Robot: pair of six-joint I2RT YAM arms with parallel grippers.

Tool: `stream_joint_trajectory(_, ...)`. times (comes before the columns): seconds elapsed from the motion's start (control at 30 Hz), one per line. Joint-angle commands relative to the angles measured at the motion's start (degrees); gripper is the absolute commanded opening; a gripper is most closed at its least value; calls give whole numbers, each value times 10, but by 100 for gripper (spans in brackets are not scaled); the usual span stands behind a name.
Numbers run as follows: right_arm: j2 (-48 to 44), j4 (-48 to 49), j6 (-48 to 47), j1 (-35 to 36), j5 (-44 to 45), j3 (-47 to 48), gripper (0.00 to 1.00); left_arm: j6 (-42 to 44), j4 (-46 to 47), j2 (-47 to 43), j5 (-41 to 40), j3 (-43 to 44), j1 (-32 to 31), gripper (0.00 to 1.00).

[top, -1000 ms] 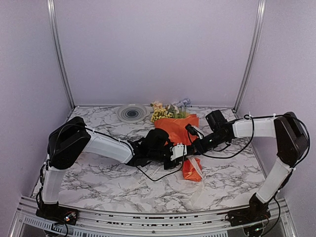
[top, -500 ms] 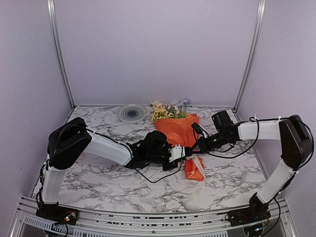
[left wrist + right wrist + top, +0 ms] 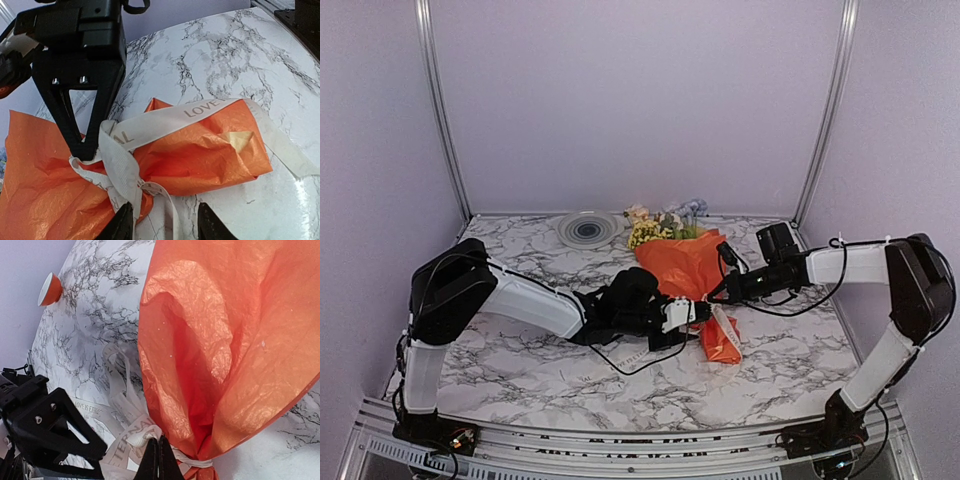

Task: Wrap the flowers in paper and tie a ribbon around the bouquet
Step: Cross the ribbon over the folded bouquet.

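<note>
Left gripper [image 3: 165, 214] now stands part-open, ribbon [image 3: 150, 125] released. Right gripper [image 3: 158, 452] stays clamped on ribbon; tie around bouquet [image 3: 200, 155] looks nearly done.

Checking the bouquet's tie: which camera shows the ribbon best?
The left wrist view: the ribbon is sharp, looped round the orange paper, lettering legible. The right wrist view catches a crumpled stretch from mid-picture to the bottom; the top view, a thin pale strip.

Orange bouquet [image 3: 686, 266], cream ribbon [image 3: 150, 125] around it
</note>
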Motion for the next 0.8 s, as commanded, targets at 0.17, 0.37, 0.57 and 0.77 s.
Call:
stream_joint_trajectory(0.17, 1, 31, 3, 12, -9, -1, 0, -17, -5, -73, 10, -27, -14, 46)
stream_joint_trajectory(0.37, -2, 37, -5, 18, -12, -13, 0, -194, 69, -73, 220, -13, 77, 38)
stream_joint_trajectory(0.57, -6, 44, -6, 27, -14, -13, 0, -278, 88, -8, 99, 52, 99, 11)
stream_joint_trajectory(0.77, -12, 45, -9, 30, -11, -15, 0, -303, 55, 42, 139, 88, 94, 30)
